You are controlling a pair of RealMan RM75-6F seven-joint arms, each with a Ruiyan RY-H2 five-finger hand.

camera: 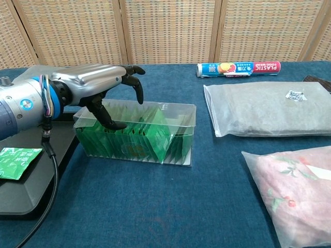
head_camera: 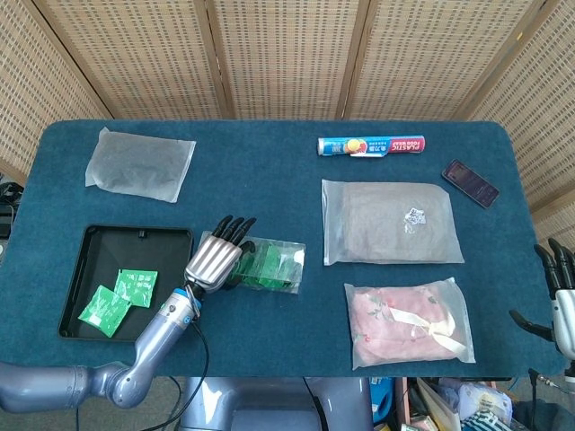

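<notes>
Blue-clothed table bearing a black tray at its left front. Just right of the tray stands a clear plastic box of upright green sachets. The left hand arches over the box, fingers apart, only the thumb tip down at the sachets; nothing visibly pinched. Sachets likely light, thin and slippery, best pinched at the top edge.

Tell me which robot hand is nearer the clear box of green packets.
Left. The left robot hand reaches into the clear box; the right robot hand hangs off the table's far right edge.
</notes>
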